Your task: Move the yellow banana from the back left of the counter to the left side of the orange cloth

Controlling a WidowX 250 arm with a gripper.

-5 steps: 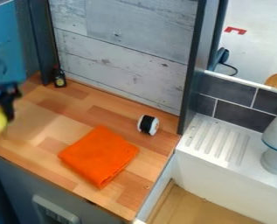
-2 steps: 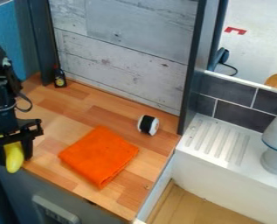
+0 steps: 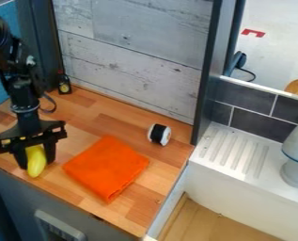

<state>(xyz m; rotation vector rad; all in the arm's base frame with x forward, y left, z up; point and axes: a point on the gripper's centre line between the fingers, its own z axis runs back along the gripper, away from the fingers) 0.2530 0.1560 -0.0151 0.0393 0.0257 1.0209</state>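
The black gripper hangs over the left part of the wooden counter, near its front edge, shut on a yellow banana-shaped object. The yellow object points downward between the fingers, its lower end below the fingertips. Just right of the gripper lies a folded orange cloth, flat on the counter. Behind the cloth and to its right, a small white roll with a black band rests on the wood. Whether the yellow object touches the counter I cannot tell.
A small dark bottle stands by the back wall at the left. The wooden counter ends at a dark upright post on the right. Beyond it are a white ridged drainboard and a pale grey-white object.
The arm has come in from the left edge and moved right and down over the counter, the yellow object held in the gripper. The cloth and the roll have stayed put.
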